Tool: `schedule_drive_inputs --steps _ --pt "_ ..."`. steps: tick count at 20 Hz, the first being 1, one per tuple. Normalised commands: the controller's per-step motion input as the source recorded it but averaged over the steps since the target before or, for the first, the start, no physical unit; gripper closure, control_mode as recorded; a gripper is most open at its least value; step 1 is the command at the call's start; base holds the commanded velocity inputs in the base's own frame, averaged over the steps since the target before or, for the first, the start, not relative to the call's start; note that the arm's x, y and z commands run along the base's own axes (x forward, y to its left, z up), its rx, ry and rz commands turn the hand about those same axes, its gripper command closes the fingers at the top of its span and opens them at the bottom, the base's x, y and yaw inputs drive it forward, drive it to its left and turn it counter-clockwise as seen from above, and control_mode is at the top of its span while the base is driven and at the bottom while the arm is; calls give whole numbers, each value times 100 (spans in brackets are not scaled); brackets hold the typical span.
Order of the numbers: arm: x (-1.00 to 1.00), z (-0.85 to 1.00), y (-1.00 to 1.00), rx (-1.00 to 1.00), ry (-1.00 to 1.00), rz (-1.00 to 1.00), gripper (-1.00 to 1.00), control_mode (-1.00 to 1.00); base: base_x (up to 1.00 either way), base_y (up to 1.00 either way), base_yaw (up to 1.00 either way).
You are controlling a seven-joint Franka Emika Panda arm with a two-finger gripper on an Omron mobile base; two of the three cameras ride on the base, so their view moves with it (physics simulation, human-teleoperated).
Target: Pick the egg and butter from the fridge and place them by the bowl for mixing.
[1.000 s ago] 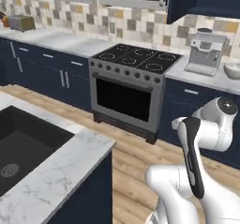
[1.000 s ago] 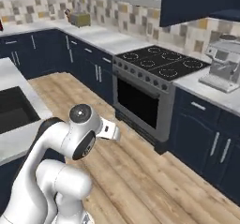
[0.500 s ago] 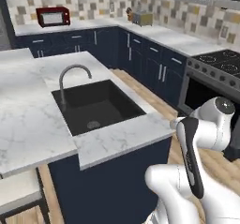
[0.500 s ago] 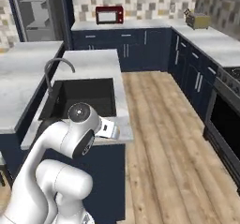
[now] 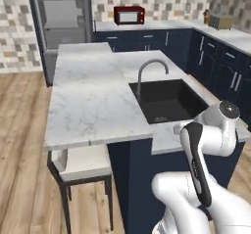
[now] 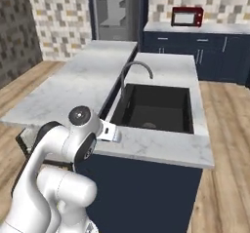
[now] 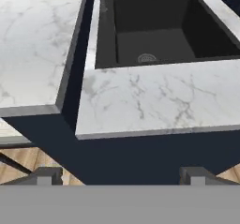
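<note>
The fridge (image 5: 60, 18) stands tall and grey at the far end of the room, its grey inner shelves showing; the right base view has the fridge (image 6: 115, 10) at the top centre. The egg, the butter and the bowl are out of view. My gripper (image 7: 121, 177) is open, its two dark fingertips (image 7: 47, 176) spread wide with nothing between them. It hangs tucked close to my body at the near edge of the marble island (image 7: 140, 101), pointing down at the counter in front of the black sink (image 7: 154, 31).
The marble island (image 5: 93, 96) with its sink (image 5: 166, 101) and curved tap (image 5: 147, 69) lies between me and the fridge. A white stool (image 5: 81, 167) sits under the island's near left edge. A red microwave (image 5: 129, 15) stands on the back counter. Wooden floor (image 5: 19, 130) runs along the island's left.
The whole picture has swung from the stove and coffee machine to the island and the fridge, so the base has turned. The arm keeps the same folded pose.
</note>
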Motion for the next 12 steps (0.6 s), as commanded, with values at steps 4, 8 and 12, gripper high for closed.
schedule_drive_inputs --steps 4,8,12 --pt "0 0 0 0 0 0 -100 100 -6 90 20" --pt "0 0 0 0 0 0 -100 100 0 94 2" --pt "0 0 0 0 0 0 -100 100 6 93 0"
